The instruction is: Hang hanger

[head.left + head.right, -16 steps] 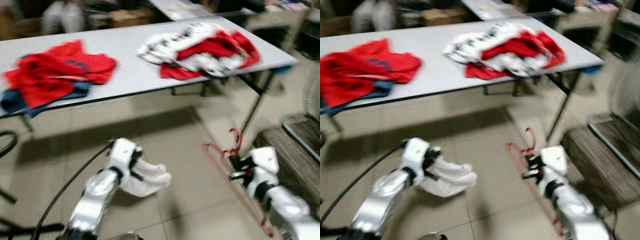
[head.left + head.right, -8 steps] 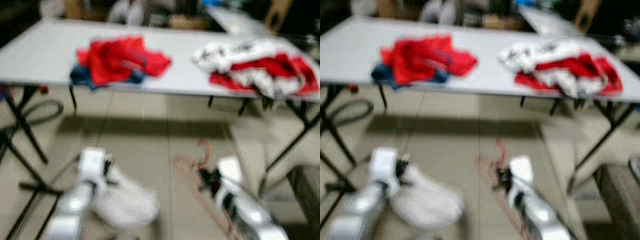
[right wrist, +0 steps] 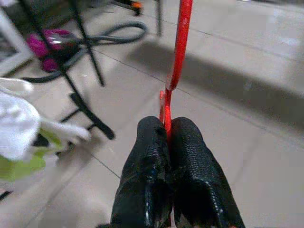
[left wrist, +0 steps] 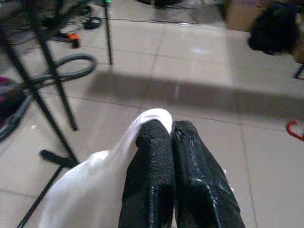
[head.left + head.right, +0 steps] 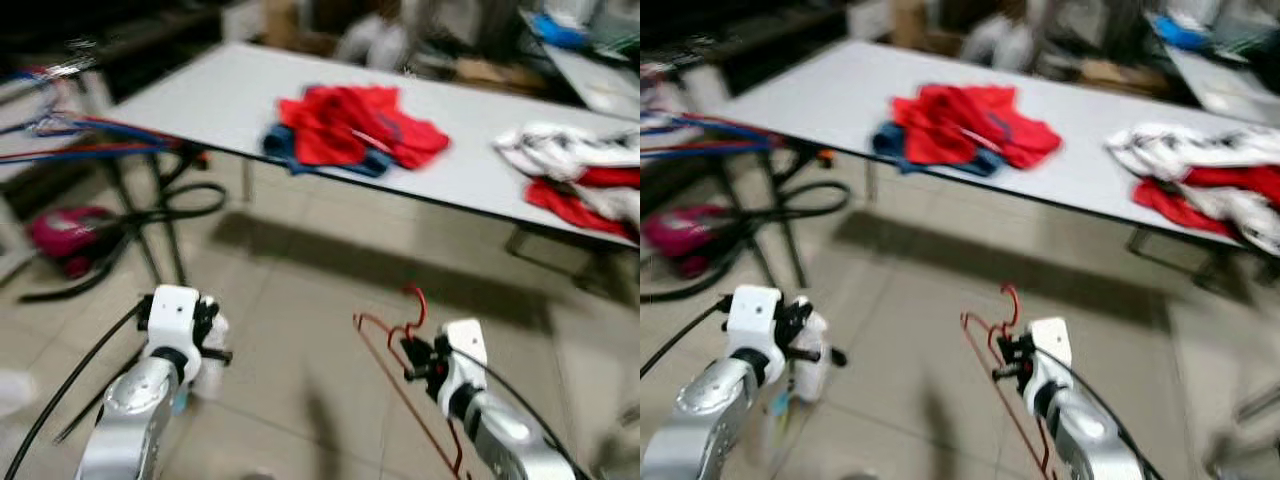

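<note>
From the left eye view, the right gripper (image 5: 412, 357) is held out low over the tiled floor (image 5: 290, 300), its black fingers clenched on a red wire hanger (image 5: 400, 345) whose hook rises above the fingers while its frame slants down alongside the silver arm. The left gripper (image 5: 212, 340) is raised at the same height, closed on a white garment (image 5: 208, 365) that hangs beside its wrist. Ahead stands a long grey table (image 5: 220, 90) carrying a heap of red and blue clothes (image 5: 350, 130) and, further to the right, a heap of white and red clothes (image 5: 585, 175). At far left a rack holds red and blue hangers (image 5: 90, 140); a pink vacuum cleaner (image 5: 62, 235) with a dark hose lies on the floor below it

The right eye view gives the same scene, slightly blurred

In the left wrist view the two black fingers (image 4: 156, 180) are pressed together, with the white cloth pinched between them and spilling down one side; dark metal legs (image 4: 52, 90) and the grey hose (image 4: 71, 71) lie beyond

In the right wrist view the fingers (image 3: 152, 166) are shut tight on the thin red wire of the hanger, which runs straight up from between them; the white garment shows at the edge, above the floor
</note>
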Robot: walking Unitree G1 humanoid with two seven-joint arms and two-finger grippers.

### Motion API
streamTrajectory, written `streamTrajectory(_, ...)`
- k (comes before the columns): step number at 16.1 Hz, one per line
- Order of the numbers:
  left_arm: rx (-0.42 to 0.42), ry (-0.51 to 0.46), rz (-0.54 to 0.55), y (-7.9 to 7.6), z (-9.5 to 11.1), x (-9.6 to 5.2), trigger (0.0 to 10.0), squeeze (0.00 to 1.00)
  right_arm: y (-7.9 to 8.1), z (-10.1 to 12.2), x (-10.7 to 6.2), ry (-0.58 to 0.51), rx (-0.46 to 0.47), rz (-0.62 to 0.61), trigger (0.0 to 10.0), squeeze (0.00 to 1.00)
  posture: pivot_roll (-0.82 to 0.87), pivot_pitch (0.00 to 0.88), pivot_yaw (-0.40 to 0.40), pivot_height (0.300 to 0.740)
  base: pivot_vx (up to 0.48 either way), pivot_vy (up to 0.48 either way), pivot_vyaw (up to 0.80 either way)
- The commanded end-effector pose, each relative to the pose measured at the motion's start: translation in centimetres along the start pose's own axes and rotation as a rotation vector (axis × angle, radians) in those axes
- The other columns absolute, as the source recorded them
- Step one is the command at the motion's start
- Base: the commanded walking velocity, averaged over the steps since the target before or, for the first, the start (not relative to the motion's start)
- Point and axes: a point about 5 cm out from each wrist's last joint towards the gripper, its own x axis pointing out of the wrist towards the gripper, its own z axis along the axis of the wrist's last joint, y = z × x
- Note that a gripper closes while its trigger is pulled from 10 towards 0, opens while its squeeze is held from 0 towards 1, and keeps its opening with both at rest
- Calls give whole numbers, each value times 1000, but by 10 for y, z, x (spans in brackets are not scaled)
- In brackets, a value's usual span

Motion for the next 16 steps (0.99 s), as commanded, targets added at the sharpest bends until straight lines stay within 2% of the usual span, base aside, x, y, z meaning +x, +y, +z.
streamTrajectory(1, 19, -39, -29, -9, 9, 1, 10000, 0, -6, 3, 0, -14, 4, -6, 10000, 0, 146, 0, -43, 740, 0, -401, 800)
streamTrajectory(4, 40, -43, -33, -10, 10, 0, 10000, 0, -2, 5, 2, -21, 23, 58, 10000, 0, 150, 0, -52, 740, 0, -391, 800)
streamTrajectory(11, 77, -45, -89, -20, 10, 2, 10000, 0, -4, 1, -3, -36, 71, 54, 10000, 0, 123, 0, -19, 740, 0, 0, 800)
streamTrajectory(16, 98, -34, -134, -21, 13, 6, 10000, 0, -5, -2, -5, -56, 114, 8, 10000, 0, 113, 0, 20, 740, 0, 0, 800)
